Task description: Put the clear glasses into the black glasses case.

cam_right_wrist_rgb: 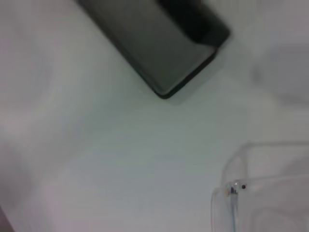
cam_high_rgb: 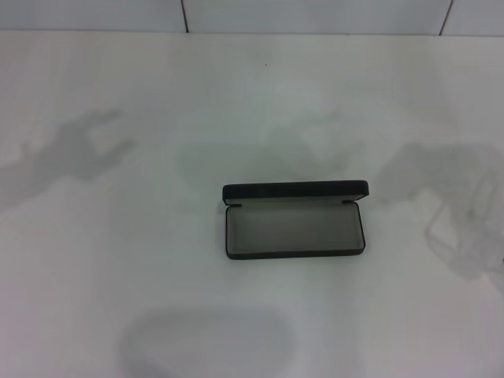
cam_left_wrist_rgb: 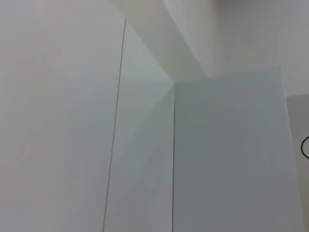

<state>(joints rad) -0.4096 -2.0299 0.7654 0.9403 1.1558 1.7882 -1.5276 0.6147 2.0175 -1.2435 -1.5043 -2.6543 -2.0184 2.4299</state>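
The black glasses case [cam_high_rgb: 295, 223] is seen open (grey lining showing) on the white table [cam_high_rgb: 94, 260]; the clear glasses [cam_high_rgb: 465, 228] are held up in the right gripper; neither gripper is visible.

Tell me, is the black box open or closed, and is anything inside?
Open and empty. The black glasses case has its lid raised behind it, showing bare grey lining. The clear glasses are outside, held in the right gripper.

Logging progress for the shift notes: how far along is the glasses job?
Done: the case lies open on the table, lid up, its grey lining bare. In hand: the clear glasses, in the right gripper; neither gripper is in view, only arm shadows on the table. The glasses are held above the table, apart from the case; the right wrist view shows them close by. Left: lay them inside.
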